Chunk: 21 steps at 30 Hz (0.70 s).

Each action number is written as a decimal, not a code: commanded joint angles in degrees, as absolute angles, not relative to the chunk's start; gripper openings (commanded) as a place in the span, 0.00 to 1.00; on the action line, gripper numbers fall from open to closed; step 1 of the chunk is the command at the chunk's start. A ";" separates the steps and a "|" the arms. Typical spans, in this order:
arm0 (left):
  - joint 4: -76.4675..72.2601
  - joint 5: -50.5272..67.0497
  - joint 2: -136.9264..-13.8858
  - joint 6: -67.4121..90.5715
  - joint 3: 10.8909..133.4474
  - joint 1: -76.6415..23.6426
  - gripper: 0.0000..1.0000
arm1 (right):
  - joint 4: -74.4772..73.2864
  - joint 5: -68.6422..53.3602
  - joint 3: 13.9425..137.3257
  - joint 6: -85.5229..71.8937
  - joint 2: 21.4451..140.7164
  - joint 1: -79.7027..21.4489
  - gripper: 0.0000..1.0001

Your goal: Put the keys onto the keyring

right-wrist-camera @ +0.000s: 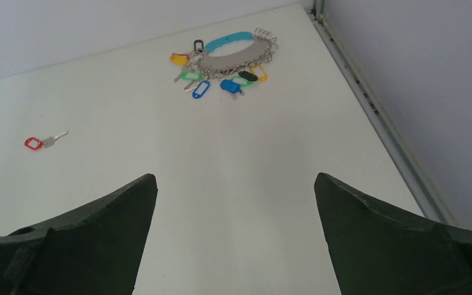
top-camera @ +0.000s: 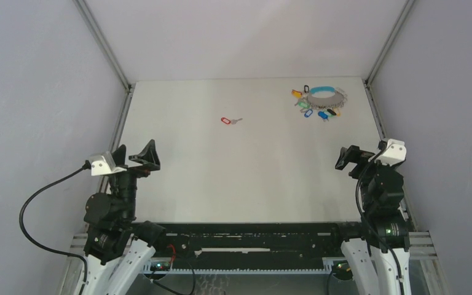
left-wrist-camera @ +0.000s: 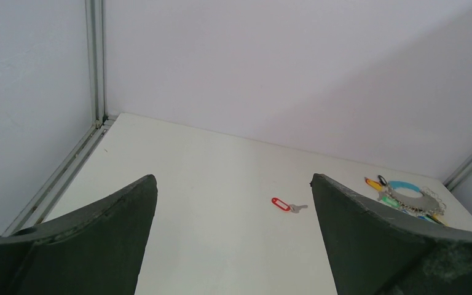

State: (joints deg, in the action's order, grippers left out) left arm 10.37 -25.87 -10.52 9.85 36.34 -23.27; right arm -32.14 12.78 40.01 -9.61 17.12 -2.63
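A small silver key with a red tag (top-camera: pixel 230 120) lies alone on the white table, mid-far; the same key (left-wrist-camera: pixel 287 205) (right-wrist-camera: pixel 42 142) shows in both wrist views. The keyring (top-camera: pixel 326 96), part light-blue band and part grey mesh with several coloured-tagged keys round its rim, lies in the far right corner; that keyring (left-wrist-camera: pixel 413 195) (right-wrist-camera: pixel 233 54) is also in both wrist views. My left gripper (top-camera: pixel 136 155) hangs open at the near left, far from the key. My right gripper (top-camera: pixel 351 157) hangs open at the near right, with nothing between its fingers.
Grey walls with metal corner posts close the table on three sides. A metal rail (right-wrist-camera: pixel 375 110) runs along the right edge and another rail (left-wrist-camera: pixel 67 169) along the left. The arm bases (top-camera: pixel 246 246) stand along the near edge.
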 commanded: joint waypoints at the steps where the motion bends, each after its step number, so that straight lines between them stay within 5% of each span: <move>1: 8.78 -22.49 -12.11 8.94 36.20 -23.64 1.00 | -27.15 7.65 40.52 -12.72 22.18 -2.39 1.00; 21: 10.21 -18.07 -15.56 7.20 37.09 -23.18 1.00 | 7.59 -8.82 43.29 -27.80 68.56 12.35 0.87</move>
